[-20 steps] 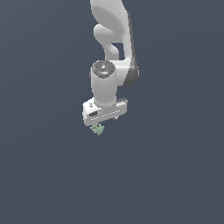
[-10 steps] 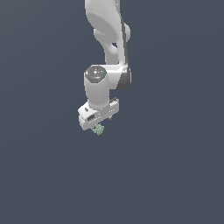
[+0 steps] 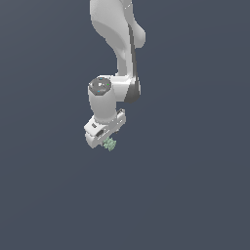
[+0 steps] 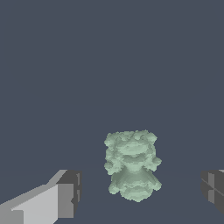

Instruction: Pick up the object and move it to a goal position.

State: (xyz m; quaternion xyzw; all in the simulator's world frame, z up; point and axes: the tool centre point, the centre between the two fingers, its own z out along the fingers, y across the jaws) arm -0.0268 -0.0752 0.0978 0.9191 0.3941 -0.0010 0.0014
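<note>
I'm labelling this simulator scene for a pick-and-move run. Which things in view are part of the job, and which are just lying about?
Part of the job:
- pale green knobbly lump, between the fingers, touching neither
- tool, open around it

Lying about:
- nothing else shows; only the plain dark surface

The white arm (image 3: 119, 44) reached downward from above, wrist bent toward the exterior view's left. The hand (image 3: 104, 141) pointed down, its fingers (image 4: 65, 192) spread wide apart.
</note>
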